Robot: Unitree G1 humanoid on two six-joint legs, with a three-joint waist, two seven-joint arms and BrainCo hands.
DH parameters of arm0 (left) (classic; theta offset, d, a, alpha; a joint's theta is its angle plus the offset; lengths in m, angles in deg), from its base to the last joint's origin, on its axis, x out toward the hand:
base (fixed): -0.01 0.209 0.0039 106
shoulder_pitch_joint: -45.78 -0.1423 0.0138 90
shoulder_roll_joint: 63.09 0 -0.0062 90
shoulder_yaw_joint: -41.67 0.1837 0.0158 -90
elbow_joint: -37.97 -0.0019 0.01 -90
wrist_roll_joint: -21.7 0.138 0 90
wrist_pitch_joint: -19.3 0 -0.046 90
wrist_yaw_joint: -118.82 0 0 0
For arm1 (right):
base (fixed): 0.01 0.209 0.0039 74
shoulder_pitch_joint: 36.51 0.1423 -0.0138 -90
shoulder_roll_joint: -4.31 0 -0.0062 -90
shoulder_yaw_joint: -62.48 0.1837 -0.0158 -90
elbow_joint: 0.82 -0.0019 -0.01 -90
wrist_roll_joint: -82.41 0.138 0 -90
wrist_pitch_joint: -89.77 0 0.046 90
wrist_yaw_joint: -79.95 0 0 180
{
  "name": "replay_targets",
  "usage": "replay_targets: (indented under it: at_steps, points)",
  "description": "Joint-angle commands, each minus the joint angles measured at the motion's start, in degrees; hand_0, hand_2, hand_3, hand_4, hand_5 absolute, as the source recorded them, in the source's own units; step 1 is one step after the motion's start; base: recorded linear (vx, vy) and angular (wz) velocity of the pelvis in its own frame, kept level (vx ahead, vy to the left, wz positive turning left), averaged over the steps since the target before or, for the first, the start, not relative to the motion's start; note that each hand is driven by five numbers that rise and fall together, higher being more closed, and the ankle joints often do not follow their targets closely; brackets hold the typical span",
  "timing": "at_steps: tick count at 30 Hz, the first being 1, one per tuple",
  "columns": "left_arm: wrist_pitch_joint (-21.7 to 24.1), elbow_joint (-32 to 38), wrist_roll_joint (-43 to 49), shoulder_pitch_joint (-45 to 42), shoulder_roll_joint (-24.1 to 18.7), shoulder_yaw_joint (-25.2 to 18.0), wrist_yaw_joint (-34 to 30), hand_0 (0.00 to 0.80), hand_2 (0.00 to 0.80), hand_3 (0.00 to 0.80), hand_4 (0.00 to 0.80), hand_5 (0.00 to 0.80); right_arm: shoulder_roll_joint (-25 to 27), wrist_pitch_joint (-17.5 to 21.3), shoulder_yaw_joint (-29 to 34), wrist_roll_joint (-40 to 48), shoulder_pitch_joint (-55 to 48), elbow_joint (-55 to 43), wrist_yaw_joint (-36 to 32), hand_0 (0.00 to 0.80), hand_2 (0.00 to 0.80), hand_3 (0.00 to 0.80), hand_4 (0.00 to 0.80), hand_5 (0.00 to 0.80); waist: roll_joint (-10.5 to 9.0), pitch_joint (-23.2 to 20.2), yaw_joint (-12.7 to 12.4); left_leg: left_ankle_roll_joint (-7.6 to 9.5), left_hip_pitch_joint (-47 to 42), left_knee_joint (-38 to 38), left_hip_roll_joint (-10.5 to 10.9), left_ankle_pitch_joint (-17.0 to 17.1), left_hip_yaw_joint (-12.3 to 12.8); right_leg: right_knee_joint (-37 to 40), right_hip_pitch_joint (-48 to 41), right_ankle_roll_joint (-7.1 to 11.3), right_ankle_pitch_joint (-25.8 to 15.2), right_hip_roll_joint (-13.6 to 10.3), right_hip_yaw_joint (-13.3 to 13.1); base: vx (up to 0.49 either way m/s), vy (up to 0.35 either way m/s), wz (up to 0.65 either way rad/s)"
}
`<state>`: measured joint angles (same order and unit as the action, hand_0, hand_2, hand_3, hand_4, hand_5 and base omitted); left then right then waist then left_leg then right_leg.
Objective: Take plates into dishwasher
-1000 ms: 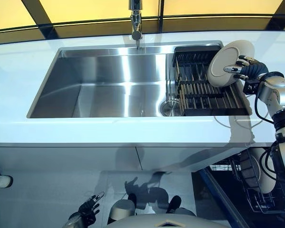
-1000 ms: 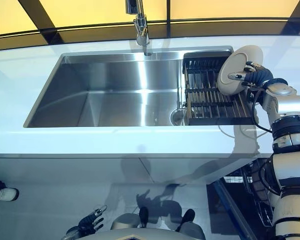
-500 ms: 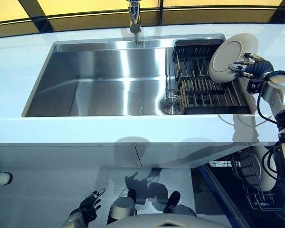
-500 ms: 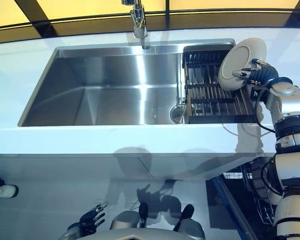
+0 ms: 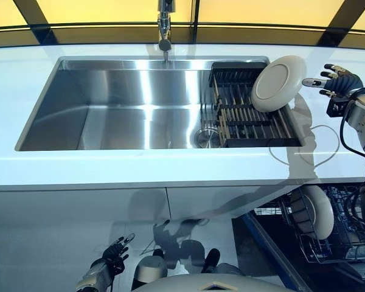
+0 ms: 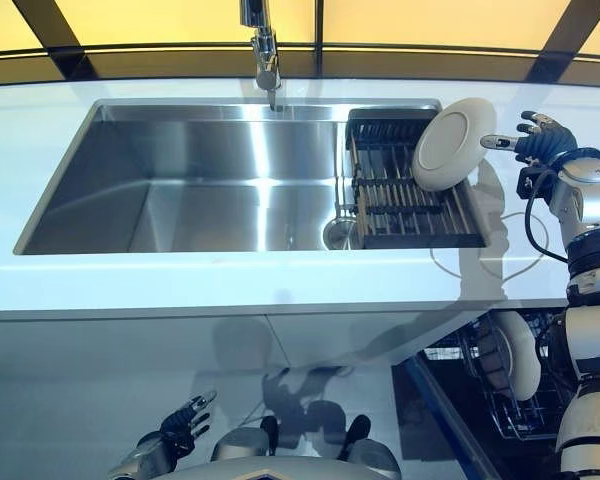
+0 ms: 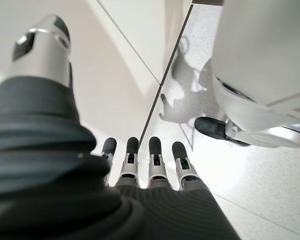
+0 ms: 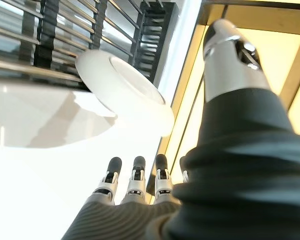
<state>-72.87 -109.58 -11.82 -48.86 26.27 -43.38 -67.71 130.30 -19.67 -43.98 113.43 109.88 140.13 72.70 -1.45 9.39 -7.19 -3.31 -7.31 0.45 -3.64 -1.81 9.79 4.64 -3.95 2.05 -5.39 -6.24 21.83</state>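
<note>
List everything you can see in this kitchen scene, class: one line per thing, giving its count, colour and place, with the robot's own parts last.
Sink: one, steel, set in the counter.
Tap: one, steel, behind the sink at the middle.
Drain: one, steel, on the sink floor beside the rack.
Drying rack: one, black, in the right end of the sink.
Plate: one, white, tilted on the rack's right edge, not in either hand.
Counter: one, white, around the sink.
Dishwasher basket: one, dark wire, below the counter at right.
Plate in basket: one, white, standing on edge.
Left hand: low by the floor, fingers relaxed, holding nothing.
Right hand: just right of the tilted plate, fingers straight, holding nothing.
</note>
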Motion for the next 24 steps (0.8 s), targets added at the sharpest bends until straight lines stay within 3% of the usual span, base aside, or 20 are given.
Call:
replay_targets:
  at_steps: [1, 3, 4, 5, 9, 12, 16, 24]
  points:
    - [0.6, -1.1, -3.4, 1.0, -1.3, 0.9, 1.1, 0.0, 0.0, 0.0, 0.0, 0.0, 4.4, 2.3, -4.8, 1.0, 9.0, 1.4, -0.4, 0.0, 0.0, 0.0, 0.0, 0.0, -3.71, -1.1, -1.4, -2.75, 9.9, -22.3, -1.9, 4.9, -2.3, -4.8, -4.0, -2.7, 9.1, 1.5, -1.2, 0.003, -0.098, -0.11]
    - [0.7, -0.8, -3.1, 0.7, -0.9, 0.5, 0.8, 0.0, 0.0, 0.0, 0.0, 0.0, 4.5, 2.8, -4.9, 2.1, 8.5, 1.2, 0.0, 0.0, 0.0, 0.0, 0.0, 0.0, -3.56, 0.1, -2.3, -2.96, 14.4, -26.1, -0.5, 6.5, -5.7, -5.0, -4.5, -2.87, 8.8, 1.7, -2.4, 0.04, -0.021, -0.17]
    - [1.1, -0.4, -3.8, 0.3, -0.9, 0.3, 1.2, 0.0, 0.0, 0.0, 0.0, 0.0, 3.6, 2.6, -5.0, 2.2, 8.3, 0.3, -0.3, 0.0, 0.0, 0.0, 0.0, 0.0, -3.03, 1.1, -3.3, -3.05, 16.2, -22.2, 0.9, 7.3, -7.4, -4.7, -5.3, -1.81, 8.4, 2.1, -4.3, 0.08, 0.068, -0.35]
    - [1.5, 0.1, -4.0, -0.1, -0.7, 0.1, 1.4, 0.0, 0.0, 0.0, 0.0, 0.0, 2.6, 2.5, -5.6, 1.3, 8.3, -0.4, -0.5, 0.0, 0.0, 0.0, 0.0, 0.0, -2.25, 1.4, -3.9, -3.34, 17.3, -17.1, 1.0, 9.7, -7.9, -4.2, -5.8, -1.07, 8.1, 2.6, -5.2, 0.102, 0.095, -0.46]
    - [1.3, 2.3, -5.1, 0.3, -0.7, 0.8, 4.4, 0.0, 0.0, 0.0, 0.0, 0.0, 0.3, 0.4, -4.7, 0.3, 7.3, -1.6, -2.3, 0.0, 0.0, 0.0, 0.0, 0.0, -1.83, 0.2, -3.6, -1.26, 12.4, -5.6, 1.6, 4.5, -5.5, -4.1, -5.3, 0.11, 8.1, 1.2, -5.3, 0.108, 0.117, -0.75]
    - [1.7, 2.5, -5.3, 0.6, -1.4, 0.9, 4.1, 0.0, 0.0, 0.0, 0.0, 0.0, 1.1, 0.9, -3.3, 1.4, 6.2, -0.3, -4.8, 0.0, 0.0, 0.0, 0.0, 0.0, -2.09, -1.5, -3.7, -1.62, 9.4, -1.2, 1.6, 4.1, -5.1, -3.0, -5.5, 0.64, 8.0, 0.8, -3.3, 0.141, 0.03, -0.43]
    - [2.4, 2.4, -5.6, 0.5, -1.7, 1.5, 2.7, 0.0, 0.0, 0.0, 0.0, 0.0, 2.3, 1.5, -2.7, 1.9, 6.7, 2.7, -7.8, 0.0, 0.0, 0.0, 0.0, 0.0, -2.07, -2.5, -4.0, -1.82, 8.5, 0.3, 1.9, 4.2, -5.5, -2.2, -4.9, 0.48, 7.8, 0.9, -2.2, 0.081, -0.003, 0.22]
    - [3.9, 1.6, -3.9, -1.1, -1.5, 1.5, -0.3, 0.0, 0.0, 0.0, 0.0, 0.0, 0.0, 1.9, -2.3, 3.2, 6.0, 2.7, -5.7, 0.0, 0.0, 0.0, 0.0, 0.0, -0.92, -2.1, -5.0, -1.67, 8.7, 1.4, 2.2, 4.6, -6.5, -1.6, -4.3, 0.38, 7.5, 0.8, -1.3, 0.06, -0.013, 0.14]
